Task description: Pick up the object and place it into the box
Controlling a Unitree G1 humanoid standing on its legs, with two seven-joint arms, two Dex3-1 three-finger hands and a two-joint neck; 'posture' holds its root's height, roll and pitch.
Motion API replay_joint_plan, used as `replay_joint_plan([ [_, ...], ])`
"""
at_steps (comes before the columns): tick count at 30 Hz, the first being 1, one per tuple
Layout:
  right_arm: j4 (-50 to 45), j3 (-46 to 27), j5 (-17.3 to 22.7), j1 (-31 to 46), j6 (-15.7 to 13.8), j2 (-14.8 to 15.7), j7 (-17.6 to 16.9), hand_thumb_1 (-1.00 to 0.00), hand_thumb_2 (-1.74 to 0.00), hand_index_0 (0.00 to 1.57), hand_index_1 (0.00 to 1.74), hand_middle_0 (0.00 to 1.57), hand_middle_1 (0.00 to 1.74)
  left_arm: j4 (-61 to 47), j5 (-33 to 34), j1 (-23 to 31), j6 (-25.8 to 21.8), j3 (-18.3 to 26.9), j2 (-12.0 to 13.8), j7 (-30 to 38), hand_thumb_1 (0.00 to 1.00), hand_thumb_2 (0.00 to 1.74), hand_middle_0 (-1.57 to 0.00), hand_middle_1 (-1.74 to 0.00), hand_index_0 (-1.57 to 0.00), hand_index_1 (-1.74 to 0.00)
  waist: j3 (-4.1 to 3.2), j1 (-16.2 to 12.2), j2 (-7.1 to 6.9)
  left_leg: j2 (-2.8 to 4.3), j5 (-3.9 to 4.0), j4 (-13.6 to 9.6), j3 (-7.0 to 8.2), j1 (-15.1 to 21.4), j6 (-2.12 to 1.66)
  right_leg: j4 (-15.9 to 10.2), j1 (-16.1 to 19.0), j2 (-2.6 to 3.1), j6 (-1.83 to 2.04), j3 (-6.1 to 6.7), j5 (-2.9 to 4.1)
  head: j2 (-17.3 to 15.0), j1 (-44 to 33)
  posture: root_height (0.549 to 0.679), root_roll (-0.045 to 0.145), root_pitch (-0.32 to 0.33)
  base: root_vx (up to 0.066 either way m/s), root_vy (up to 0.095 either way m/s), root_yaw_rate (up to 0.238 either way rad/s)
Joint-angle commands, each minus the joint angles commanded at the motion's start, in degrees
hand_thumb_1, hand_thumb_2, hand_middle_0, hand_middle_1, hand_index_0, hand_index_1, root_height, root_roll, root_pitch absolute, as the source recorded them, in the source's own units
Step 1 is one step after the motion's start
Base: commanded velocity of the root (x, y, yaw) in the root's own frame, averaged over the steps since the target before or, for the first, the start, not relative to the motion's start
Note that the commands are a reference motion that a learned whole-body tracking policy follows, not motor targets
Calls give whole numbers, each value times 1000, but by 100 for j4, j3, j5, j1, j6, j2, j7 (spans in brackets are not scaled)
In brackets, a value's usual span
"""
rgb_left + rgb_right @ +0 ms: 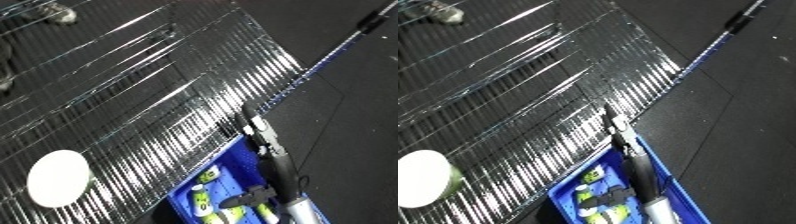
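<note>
Blue bin (673, 192) — bottles (210, 176) below right hand (251, 196) — fingers blurred

glossy metal wire shelf (160, 95), smooth blue plastic bin (664, 172), matt dark floor (355, 115), smooth white disc (58, 178).

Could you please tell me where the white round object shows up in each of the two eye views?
Left eye view: the white round object lies on the wire shelf, low left.
Right eye view: it sits at the left edge, partly cut off.
Shared landmark: the blue bin lies to its right in both.
</note>
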Motion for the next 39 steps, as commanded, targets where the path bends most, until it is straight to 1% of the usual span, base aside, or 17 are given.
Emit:
replay_joint_plan([
  [3, -24, 55, -39, -29, 63, 71, 43, 0, 0, 0, 0, 0, 0, 16, 11, 38, 63, 40, 35, -66, 1000, 1740, -1570, -1740, -1570, -1740, -33, 85, -46, -14, 22, 29, -62, -9, 5, 56, 35, -9, -1, -51, -24, -108, -151, 630, 77, 27, 45, -62, 149],
  [8, -74, 127, -36, -47, 167, 147, 114, 0, 0, 0, 0, 0, 0, -26, 14, 116, 158, 83, 88, -117, 1000, 1740, -1570, -1740, -1570, -1740, -90, 205, -103, -39, 71, 39, -158, -11, 7, 110, 86, -18, 9, -134, -59, -216, -422, 629, 72, 18, 34, -46, 124],
  [13, -82, 198, -66, -58, 263, 215, 201, 0, 0, 0, 0, 0, 0, -96, 26, 169, 253, 125, 125, -108, 1000, 1740, -1570, -1740, -1570, -1740, -125, 315, -142, -58, 119, 58, -247, -25, 5, 171, 111, -31, 25, -213, -88, -335, -806, 627, 68, 9, 23, -35, 127],
  [18, -11, 269, -93, -79, 295, 262, 187, 0, 0, 0, 0, 0, 0, -114, 40, 226, 286, 145, 161, -109, 1000, 1740, -1570, -1740, -1570, -1740, -148, 404, -170, -57, 170, 56, -295, -30, -7, 192, 144, -63, 43, -285, -101, -377, -997, 627, 65, 3, 22, -23, 131],
  [22, 59, 325, -83, -126, 335, 272, 179, 0, 0, 0, 0, 0, 0, -134, 31, 269, 291, 145, 183, -96, 1000, 1740, -1570, -1740, -1570, -1740, -140, 474, -188, -59, 196, 98, -323, -58, -13, 236, 145, -90, 48, -341, -107, -433, -1109, 626, 64, -2, 26, -11, 129],
  [28, 141, 390, -49, -182, 370, 293, 207, 0, 0, 0, 0, 0, 0, -193, 16, 360, 343, 145, 220, -148, 1000, 1740, -1570, -1740, -1570, -1740, -117, 574, -200, -76, 201, 194, -345, -108, -12, 363, 120, -132, 47, -413, -143, -553, -1188, 623, 61, -10, 40, -2, 122],
  [35, 246, 471, -22, -262, 425, 279, 261, 0, 0, 0, 0, 0, 0, -255, -1, 403, 350, 121, 226, -114, 1000, 1740, -1570, -1740, -1570, -1740, -93, 652, -205, -94, 198, 245, -358, -107, -11, 455, 119, -169, 42, -444, -177, -634, -1231, 621, 58, -17, 47, 18, 93],
  [39, 267, 486, -17, -279, 425, 280, 258, 0, 0, 0, 0, 0, 0, -264, 0, 408, 352, 121, 227, -110, 1000, 1740, -1570, -1740, -1570, -1740, -90, 656, -206, -98, 196, 251, -359, -106, -10, 465, 120, -174, 42, -448, -183, -634, -1231, 621, 58, -18, 9, 3, 15],
])
